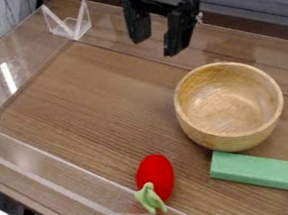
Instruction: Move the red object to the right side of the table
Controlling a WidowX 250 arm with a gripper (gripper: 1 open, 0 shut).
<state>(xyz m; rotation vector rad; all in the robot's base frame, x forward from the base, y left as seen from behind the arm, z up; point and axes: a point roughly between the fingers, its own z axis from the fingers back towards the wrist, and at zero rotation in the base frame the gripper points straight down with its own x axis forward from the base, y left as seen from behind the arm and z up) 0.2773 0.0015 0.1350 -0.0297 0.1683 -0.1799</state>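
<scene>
One red fruit (153,174) at near edge of table (73,114), left of green block (256,170). Approach step; gripper (157,55) up at far side (fingers apart, looks ungripped), must travel over and descend.

Green block (254,171) beside wooden bowl (229,106)

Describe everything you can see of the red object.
The red object is a smooth, rounded, elongated plush-like fruit, with a pale green leafy stem end pointing toward the bottom of the view. It lies on its side on the wood-grain table, left of the green block, touching only the tabletop as far as visible.
</scene>
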